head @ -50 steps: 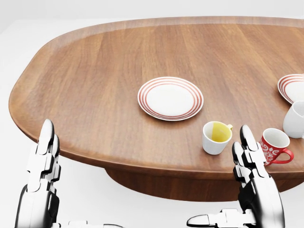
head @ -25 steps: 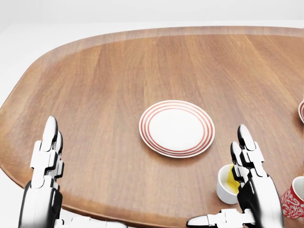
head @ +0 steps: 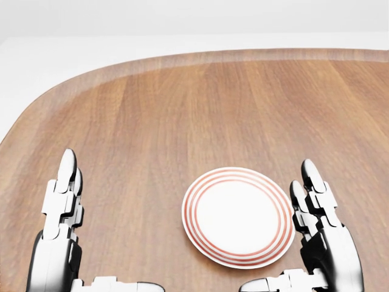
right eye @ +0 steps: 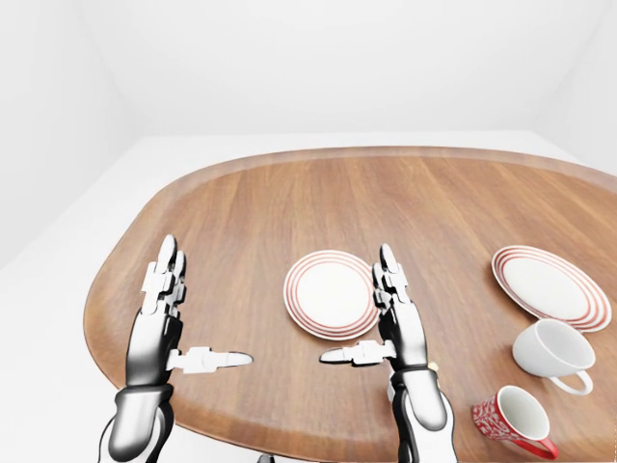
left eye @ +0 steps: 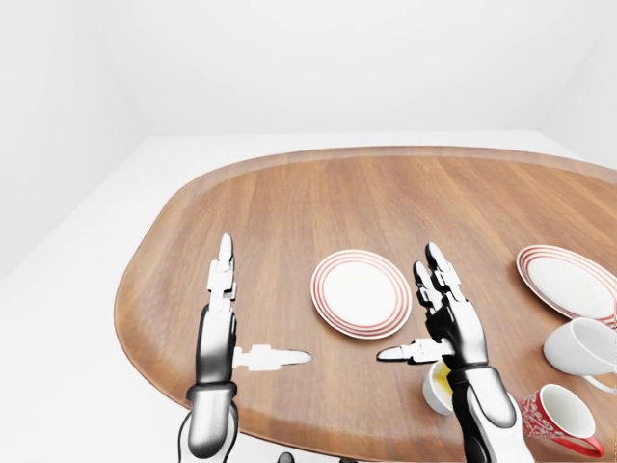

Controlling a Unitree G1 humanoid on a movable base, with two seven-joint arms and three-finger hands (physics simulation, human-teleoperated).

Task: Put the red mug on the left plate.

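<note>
Red mug [right eye: 511, 420] stands near the table [right eye: 289, 203] edge; both hands' fingers [right eye: 159, 280] spread apart, empty.

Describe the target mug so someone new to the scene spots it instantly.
On the oval wooden table, look to the bottom right corner of the right-eye view, below the right red-ringed plate. Two mugs sit there: the plain white mug above, the red patterned mug below. Only the red one has a red outside and red handle; its inside is white.
</note>
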